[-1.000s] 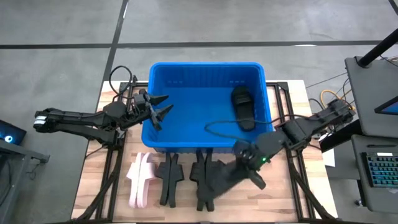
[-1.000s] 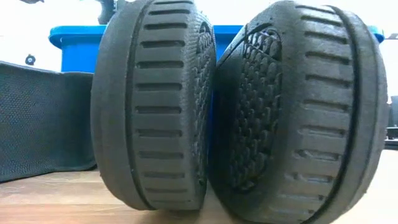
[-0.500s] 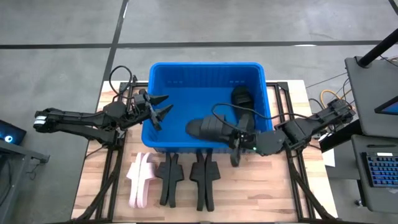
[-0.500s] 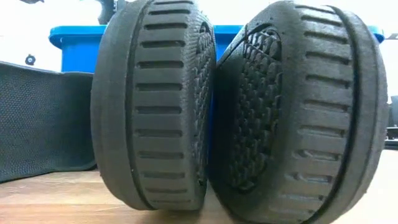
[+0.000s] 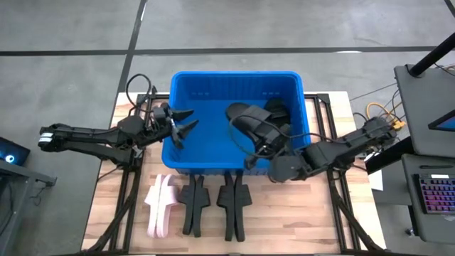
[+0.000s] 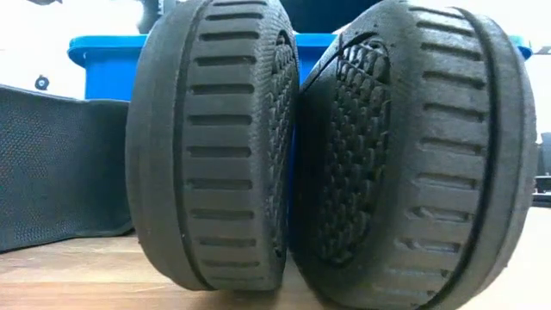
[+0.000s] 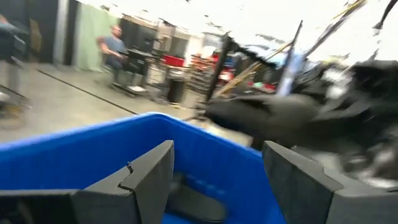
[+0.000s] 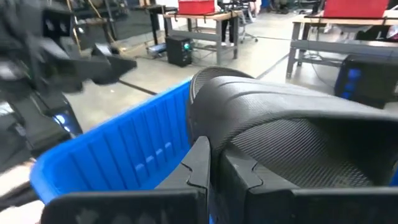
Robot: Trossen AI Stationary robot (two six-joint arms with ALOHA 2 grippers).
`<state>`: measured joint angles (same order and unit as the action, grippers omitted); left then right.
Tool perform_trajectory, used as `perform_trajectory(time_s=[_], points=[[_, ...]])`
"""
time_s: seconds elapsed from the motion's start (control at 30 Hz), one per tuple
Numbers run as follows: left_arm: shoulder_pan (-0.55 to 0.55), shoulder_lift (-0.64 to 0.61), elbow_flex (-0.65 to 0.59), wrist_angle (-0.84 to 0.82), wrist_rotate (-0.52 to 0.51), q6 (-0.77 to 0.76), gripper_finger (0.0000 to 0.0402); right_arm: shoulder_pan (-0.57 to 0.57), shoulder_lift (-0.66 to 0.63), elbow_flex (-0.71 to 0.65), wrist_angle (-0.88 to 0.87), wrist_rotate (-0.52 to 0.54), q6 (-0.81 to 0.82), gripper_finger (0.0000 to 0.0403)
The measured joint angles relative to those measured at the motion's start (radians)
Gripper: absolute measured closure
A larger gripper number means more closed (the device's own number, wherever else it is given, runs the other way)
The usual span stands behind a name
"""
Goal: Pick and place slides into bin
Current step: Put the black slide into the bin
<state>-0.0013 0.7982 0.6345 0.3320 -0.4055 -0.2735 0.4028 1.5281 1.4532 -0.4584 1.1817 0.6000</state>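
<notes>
The blue bin [image 5: 186, 158] stands mid-table with one black slide [image 5: 279, 109] lying on its floor at the far right. My right gripper [image 5: 264, 144] is shut on another black slide [image 5: 249, 119], held over the bin's inside. My left gripper [image 5: 183, 122] hangs open and empty over the bin's left wall [image 7: 93, 155]. Two pairs of black slides [image 5: 193, 205] [image 5: 234, 206] stand on their long edges on the table in front of the bin; they fill the low view [image 6: 207, 146] [image 6: 422, 155]. A pale pink pair [image 5: 160, 206] stands on edge to their left. My right gripper pinches an edge of the black slide [image 8: 214, 134] between its two fingers [image 8: 198, 163]; which end that edge belongs to I cannot tell. The fingers come from the table's near right, slanting toward the far left. The slide is lifted clear above the bin's floor [image 5: 213, 135].
The bin's tall near wall [image 5: 234, 165] stands between the slides on the table and the bin's inside. Black frame rails [image 5: 128, 192] run along both table sides. A desk with a keyboard [image 5: 434, 192] stands off the table's right. A person sits far back in the room [image 7: 113, 40].
My right gripper has carried the black slide from above the table in front of the bin over the bin's near wall toward the far edge, and now holds it over the bin's inside. The slide has turned about on the way. The other slides have stayed put.
</notes>
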Motion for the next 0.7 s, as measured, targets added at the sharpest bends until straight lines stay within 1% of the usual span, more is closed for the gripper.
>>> perform_trajectory(time_s=[0.13, 0.23, 0.33, 0.47, 0.53, 0.6, 0.7], points=[[0.002, 0.0, 0.001, -0.002, 0.098, -0.141, 0.0171, -0.009, 0.04, 0.006, 0.0, -0.012, -0.013, 0.0392], [0.005, 0.0, 0.001, -0.008, 0.17, -0.302, 0.0171, -0.009, 0.06, 0.022, 0.001, -0.008, -0.052, 0.0392], [0.012, 0.0, 0.001, -0.011, 0.178, -0.505, 0.0171, -0.009, 0.081, 0.042, 0.003, -0.003, -0.132, 0.0392], [0.029, 0.0, 0.0, -0.011, 0.17, -0.693, 0.0171, -0.009, 0.116, 0.083, 0.022, -0.002, -0.293, 0.0392], [0.042, 0.002, -0.001, -0.012, 0.17, -0.753, 0.0171, -0.009, 0.132, 0.106, 0.041, -0.001, -0.384, 0.0392], [0.052, 0.015, -0.001, -0.01, 0.168, -0.768, 0.0171, -0.011, 0.148, 0.132, 0.051, 0.012, -0.461, 0.0392], [0.062, 0.033, -0.001, -0.006, 0.169, -0.807, 0.0171, -0.012, 0.171, 0.17, 0.051, 0.05, -0.53, 0.0392]])
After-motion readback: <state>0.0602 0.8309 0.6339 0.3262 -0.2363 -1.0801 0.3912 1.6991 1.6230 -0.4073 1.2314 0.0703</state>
